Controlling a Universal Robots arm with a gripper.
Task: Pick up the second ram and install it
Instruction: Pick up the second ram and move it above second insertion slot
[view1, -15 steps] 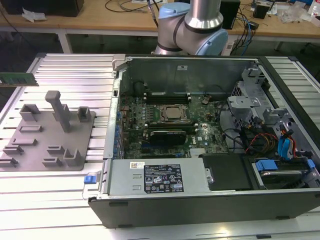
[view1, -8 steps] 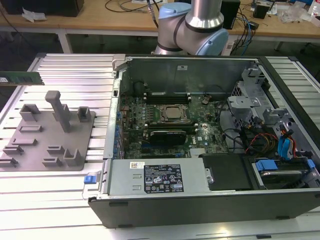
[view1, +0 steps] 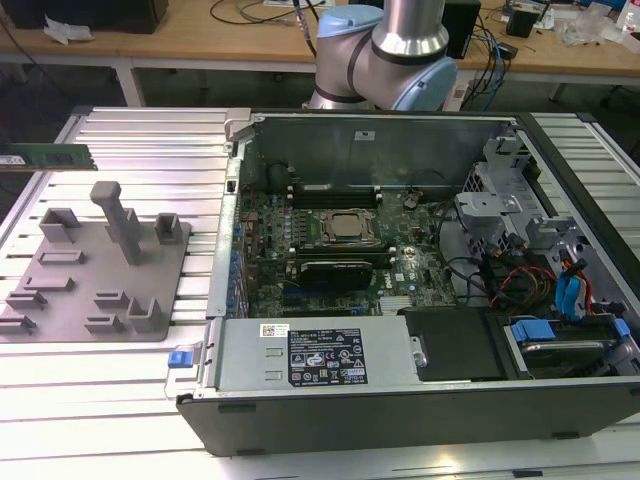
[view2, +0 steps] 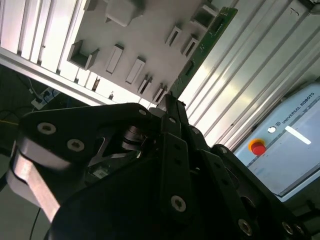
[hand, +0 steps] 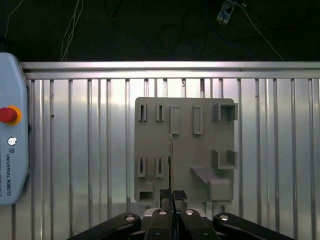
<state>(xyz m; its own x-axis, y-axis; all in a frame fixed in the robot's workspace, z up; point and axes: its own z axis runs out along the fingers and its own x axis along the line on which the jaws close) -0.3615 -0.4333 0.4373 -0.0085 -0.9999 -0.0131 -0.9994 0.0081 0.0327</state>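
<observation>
Claw (hand: 172, 194) is clamped on the second ram (hand: 171, 150) with the jaws narrow, pinching the board's flat faces. In both wrist views the green stick (view2: 205, 47) runs straight out from the fingertips (view2: 167, 101).

In the exterior view the ram (view1: 45, 157) hangs at that view's left edge. It is roughly level, off the surface (view1: 150, 140), above the far side of the grey fixture tray (view1: 60, 300) and well apart from the open computer case (view1: 380, 150).

My read is that the pick is done and the step in hand is the carry.

How to do it well:
- Keep the stick square in the jaws with no twist. It's thin, so any yaw now will show up at the slot.
- Hold height until it's past the tray's tall post (view1: 118, 215) and the case wall.
- Move slowly and steadily. It's a friction grip on a slick board, so a jerk could slip it.
- Line the long edge up with the slots beside the processor (view1: 350, 228) before committing.
</observation>
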